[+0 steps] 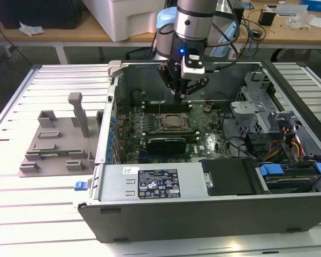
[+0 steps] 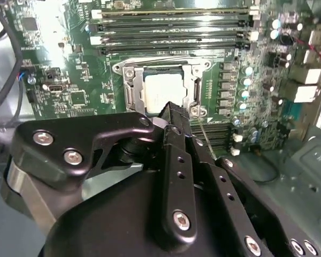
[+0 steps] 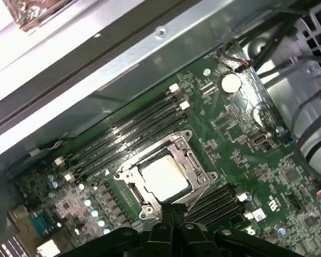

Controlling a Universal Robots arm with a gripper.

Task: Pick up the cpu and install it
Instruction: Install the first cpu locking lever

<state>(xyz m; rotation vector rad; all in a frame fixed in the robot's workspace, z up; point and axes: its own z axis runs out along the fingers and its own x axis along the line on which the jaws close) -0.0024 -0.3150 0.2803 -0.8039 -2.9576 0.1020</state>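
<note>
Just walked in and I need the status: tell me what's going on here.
The robot arm's gripper hangs inside the open computer case, just above the socket frame on the motherboard. The cpu lies in that frame, silver top up. The gripper is shut and holds nothing.

The exterior view looks down obliquely from well outside the open computer case (image 1: 214, 214), while both wrist views face down, close above the motherboard (image 3: 230, 139), sharing its socket (image 3: 129, 184).
</note>
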